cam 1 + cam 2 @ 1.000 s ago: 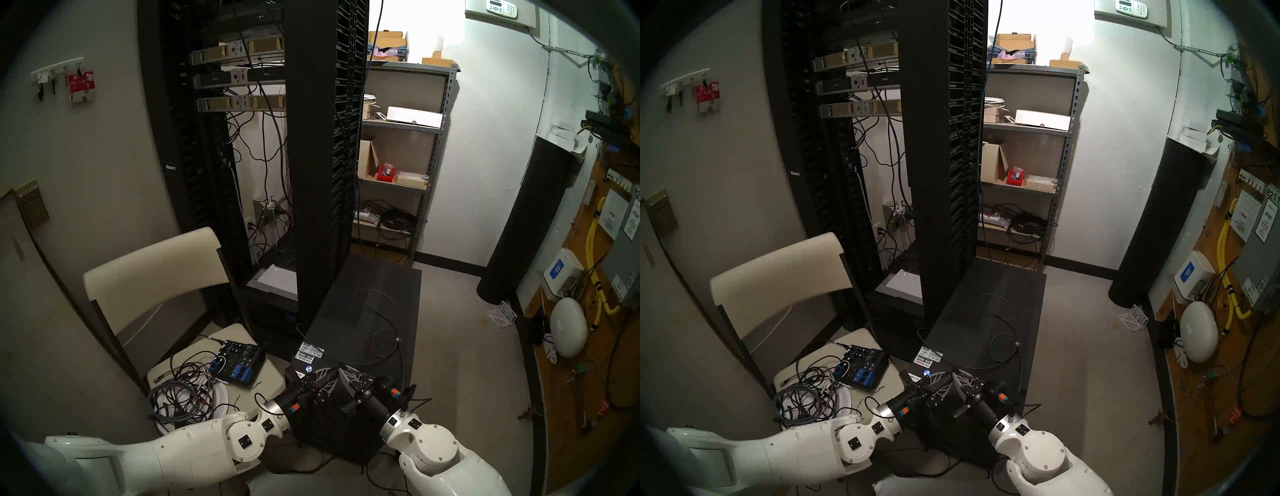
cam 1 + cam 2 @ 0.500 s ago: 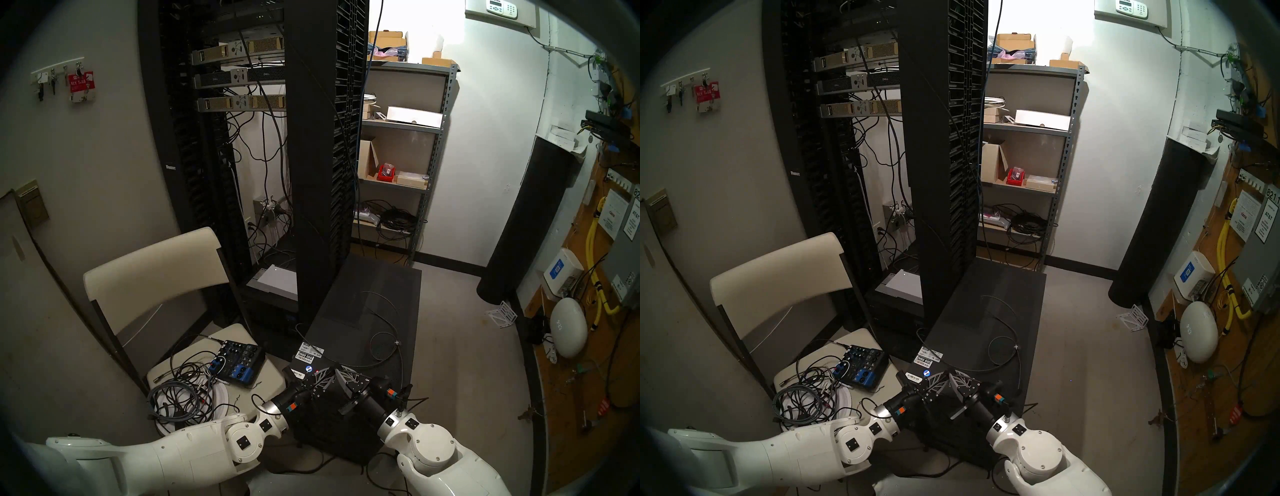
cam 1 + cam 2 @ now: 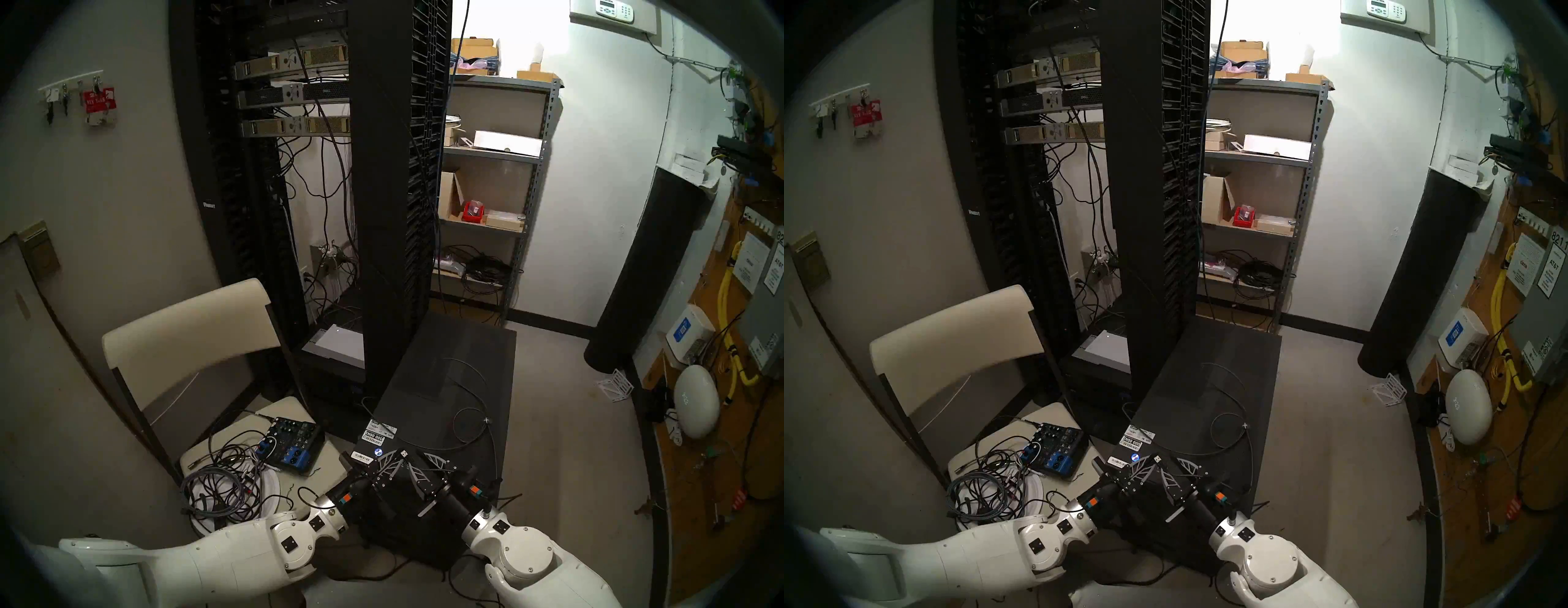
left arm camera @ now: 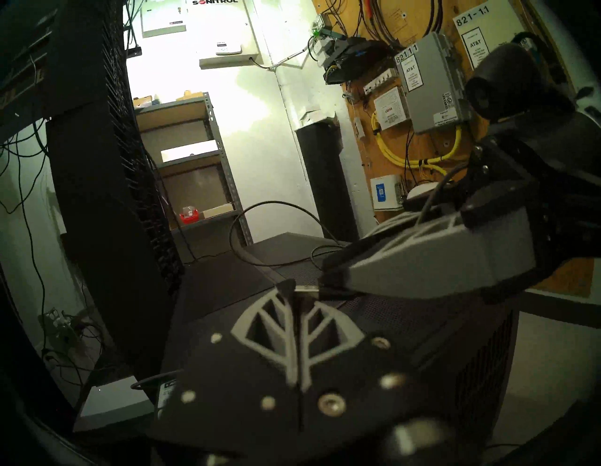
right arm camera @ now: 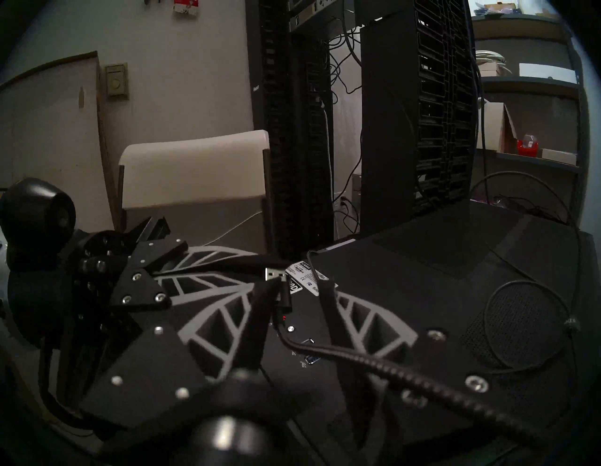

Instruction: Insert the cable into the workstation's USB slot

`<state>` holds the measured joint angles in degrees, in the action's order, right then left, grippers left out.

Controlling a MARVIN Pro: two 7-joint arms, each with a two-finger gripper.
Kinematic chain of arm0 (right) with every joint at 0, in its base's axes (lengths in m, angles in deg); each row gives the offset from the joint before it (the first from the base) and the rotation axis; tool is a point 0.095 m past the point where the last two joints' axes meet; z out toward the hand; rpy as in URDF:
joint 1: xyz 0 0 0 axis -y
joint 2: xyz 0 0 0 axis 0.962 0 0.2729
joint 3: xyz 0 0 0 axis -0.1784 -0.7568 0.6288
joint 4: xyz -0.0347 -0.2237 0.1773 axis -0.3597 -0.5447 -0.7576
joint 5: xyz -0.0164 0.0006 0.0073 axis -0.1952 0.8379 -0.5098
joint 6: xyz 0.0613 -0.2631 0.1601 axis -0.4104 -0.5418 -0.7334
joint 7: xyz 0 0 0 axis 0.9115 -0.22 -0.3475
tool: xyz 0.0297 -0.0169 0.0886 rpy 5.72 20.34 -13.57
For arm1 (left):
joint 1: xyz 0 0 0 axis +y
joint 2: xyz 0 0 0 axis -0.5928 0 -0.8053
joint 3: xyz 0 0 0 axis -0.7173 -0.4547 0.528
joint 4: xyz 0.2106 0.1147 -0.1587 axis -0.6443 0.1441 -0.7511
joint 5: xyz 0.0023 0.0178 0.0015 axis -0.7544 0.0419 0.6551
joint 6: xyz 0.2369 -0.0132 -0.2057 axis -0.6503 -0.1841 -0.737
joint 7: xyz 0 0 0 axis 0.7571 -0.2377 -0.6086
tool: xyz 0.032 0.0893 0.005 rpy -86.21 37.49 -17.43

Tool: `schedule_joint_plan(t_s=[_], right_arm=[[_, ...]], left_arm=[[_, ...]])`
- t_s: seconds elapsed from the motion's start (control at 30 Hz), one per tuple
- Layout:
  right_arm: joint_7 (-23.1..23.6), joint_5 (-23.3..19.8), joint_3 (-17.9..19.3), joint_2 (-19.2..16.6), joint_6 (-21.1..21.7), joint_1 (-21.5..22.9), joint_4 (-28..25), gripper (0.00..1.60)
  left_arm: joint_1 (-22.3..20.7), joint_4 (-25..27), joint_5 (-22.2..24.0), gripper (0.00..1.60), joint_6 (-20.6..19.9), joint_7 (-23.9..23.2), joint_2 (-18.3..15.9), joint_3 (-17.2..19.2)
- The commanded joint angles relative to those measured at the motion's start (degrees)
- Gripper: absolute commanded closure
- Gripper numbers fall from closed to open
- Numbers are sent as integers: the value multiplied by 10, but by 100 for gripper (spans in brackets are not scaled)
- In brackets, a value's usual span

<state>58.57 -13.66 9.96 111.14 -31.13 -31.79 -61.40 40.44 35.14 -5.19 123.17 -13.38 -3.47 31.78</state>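
Two pincers meet over the front edge of the workstation (image 3: 449, 407), and the plug has just changed hands. A second ago the right pincer (image 5: 300, 286) was clamped tight and the left stood partly parted; now the left pincer (image 3: 402, 455) is closed on the plug (image 3: 1157, 459) of the cable (image 3: 475, 418), metal tip poking out past its fingertips, while the right one's jaws have spread, cord running loose between them. Likely meaning: a handover for a better grip angle; insertion is not yet begun. Both arms reach in nearly level, left aimed forward-right, right aimed forward-left, tips almost touching just beside the round blue sticker (image 3: 378, 452). Slack cable lies looped on the case top. Ports show faintly on the front panel below in the right wrist view.
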Motion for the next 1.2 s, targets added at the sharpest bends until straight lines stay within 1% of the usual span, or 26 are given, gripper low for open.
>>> schedule_joint_plan(t_s=[0.0,0.03,0.1,0.27,0.33,0.37,0.43,0.47,0.5,0.63,0.73,0.77,0.83,1.0,1.13,1.17], right_arm=[[13,-4,-2,3,-30,11,9,73],[13,-3,-1,3,-31,12,9,82],[14,-5,1,3,-33,12,8,85],[18,-11,5,3,-32,13,3,85],[18,-12,6,2,-31,13,1,93],[20,-13,6,1,-31,13,0,109],[21,-14,7,1,-30,13,-1,123],[22,-15,8,1,-30,13,-2,138],[23,-15,8,1,-30,12,-3,160],[28,-22,12,0,-30,10,-9,160],[37,-36,17,-3,-28,6,-20,160],[45,-51,21,-3,-29,3,-25,160],[47,-56,26,-6,-24,-1,-36,160],[65,-79,31,-13,-11,-6,-55,160],[70,-85,31,-13,-4,-7,-59,160],[71,-85,31,-12,-2,-6,-58,160]], left_arm=[[-7,17,30,160,25,-29,6,-2],[-7,17,31,160,25,-31,6,-3],[-8,18,34,160,25,-36,5,-3],[-10,9,31,160,27,-44,2,-4],[-10,6,31,160,28,-44,1,-3],[-11,5,29,160,28,-45,0,-3],[-12,2,24,160,31,-45,0,-3],[-12,2,26,160,30,-46,-1,-3],[-12,1,26,160,31,-46,0,-3],[-11,-6,25,160,34,-48,3,-3],[-12,-12,23,160,37,-49,6,-3],[-12,-13,22,160,37,-49,6,-3],[-12,-16,18,160,37,-49,7,-3],[-11,-32,-18,160,40,-37,11,-4],[-8,-44,-37,160,45,-24,17,-2],[-8,-46,-41,137,45,-20,18,-2]])
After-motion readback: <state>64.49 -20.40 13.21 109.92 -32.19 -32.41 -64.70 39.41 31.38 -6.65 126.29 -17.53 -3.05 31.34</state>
